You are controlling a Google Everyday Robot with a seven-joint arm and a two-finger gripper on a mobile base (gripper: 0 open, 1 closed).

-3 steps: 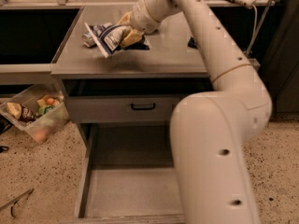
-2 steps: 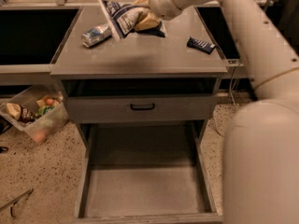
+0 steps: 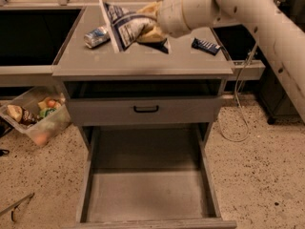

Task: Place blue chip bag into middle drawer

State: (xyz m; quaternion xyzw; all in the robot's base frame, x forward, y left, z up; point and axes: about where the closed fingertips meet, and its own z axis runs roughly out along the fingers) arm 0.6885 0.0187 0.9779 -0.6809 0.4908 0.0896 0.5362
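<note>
The blue chip bag, crumpled dark blue and white foil, hangs above the grey counter top, pinched at its right end. My gripper is shut on the bag, at the end of the white arm reaching in from the upper right. The middle drawer is pulled out wide below, with a bare flat grey floor and low side walls. It lies well below and in front of the bag.
A silver-blue can lies on the counter to the bag's left. A small dark-blue bar wrapper lies at the right. A shut grey drawer front with a black handle sits above the open drawer. A clear bin of food stands on the floor at the left.
My gripper has lifted the bag off the counter and carried it a little to the right. The can stays lying on the counter.
</note>
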